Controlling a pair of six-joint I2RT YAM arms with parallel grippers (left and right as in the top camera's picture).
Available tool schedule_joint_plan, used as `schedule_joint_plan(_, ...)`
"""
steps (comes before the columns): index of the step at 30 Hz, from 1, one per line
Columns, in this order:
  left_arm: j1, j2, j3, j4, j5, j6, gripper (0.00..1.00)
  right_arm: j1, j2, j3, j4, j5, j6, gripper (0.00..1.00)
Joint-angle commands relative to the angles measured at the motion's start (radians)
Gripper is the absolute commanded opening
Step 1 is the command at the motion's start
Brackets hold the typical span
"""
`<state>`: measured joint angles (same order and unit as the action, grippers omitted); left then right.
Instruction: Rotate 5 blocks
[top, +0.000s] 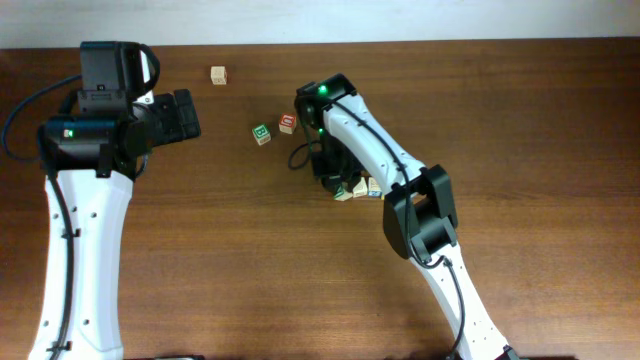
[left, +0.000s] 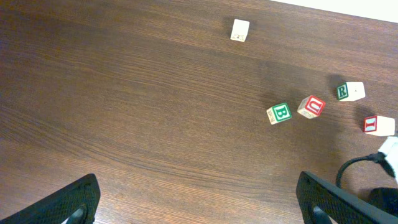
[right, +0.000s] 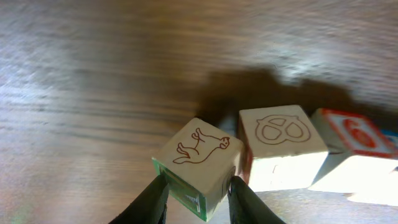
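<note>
Dark brown wood-grain surface (top: 520, 110) stretches beneath two white robot arms (top: 370, 140). At centre, the right hand (right: 198, 200) has its two dark fingers part open against a pale wooden cube with an animal outline on top (right: 199, 154). The cube is turned corner-on to its neighbours and shows a green-printed side. Whether it rests flat on the surface cannot be told.

Just to that hand's right, touching or nearly touching the animal cube, stands a pale wooden cube with a pretzel outline on top (right: 280, 134). Further right again is a pale wooden cube with a red-printed face (right: 354, 140).

The left hand (top: 186, 115) hangs above the surface well apart from the right hand, spread wide and holding nothing. Straight ahead of it a plain-faced pale wooden cube (left: 240, 30) sits alone. Ahead and to its right lie a pale wooden cube with a green B (left: 280, 113) and, just beside that, a pale wooden cube with a red U (left: 311, 106). Farther to the right are a pale wooden cube with a green R (left: 350, 91) and a pale wooden cube with a red I (left: 378, 124), near each other but apart.
</note>
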<state>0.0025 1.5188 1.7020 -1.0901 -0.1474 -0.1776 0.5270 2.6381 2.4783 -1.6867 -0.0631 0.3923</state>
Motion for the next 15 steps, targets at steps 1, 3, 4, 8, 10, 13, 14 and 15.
schedule_joint_plan(1, 0.005, 0.007, 0.017, -0.001, -0.01, -0.013, 0.99, -0.037, 0.05, -0.016, 0.016, 0.069, 0.011, 0.37)
schedule_joint_plan(3, 0.005, 0.007, 0.017, -0.001, -0.01, -0.013, 0.99, -0.039, 0.05, 0.003, 0.01, 0.069, 0.004, 0.41)
schedule_joint_plan(4, 0.005, 0.007, 0.017, -0.001, -0.01, -0.013, 0.99, -0.038, 0.05, 0.02, 0.003, 0.068, 0.004, 0.43)
schedule_joint_plan(8, 0.005, 0.007, 0.017, -0.001, -0.01, -0.012, 0.99, -0.037, 0.048, 0.078, -0.013, 0.068, 0.004, 0.48)
schedule_joint_plan(10, 0.005, 0.007, 0.017, -0.001, -0.01, -0.013, 0.99, -0.037, 0.039, 0.092, -0.013, 0.068, 0.004, 0.49)
schedule_joint_plan(13, 0.005, 0.007, 0.017, -0.001, -0.01, -0.012, 0.99, -0.037, 0.027, 0.098, -0.013, 0.068, 0.004, 0.5)
schedule_joint_plan(14, 0.005, 0.007, 0.017, -0.001, -0.01, -0.013, 0.99, -0.037, 0.024, 0.098, -0.013, 0.068, 0.004, 0.49)
schedule_joint_plan(15, 0.005, 0.007, 0.017, -0.001, -0.01, -0.013, 0.99, -0.037, 0.02, 0.1, -0.012, 0.068, 0.004, 0.49)
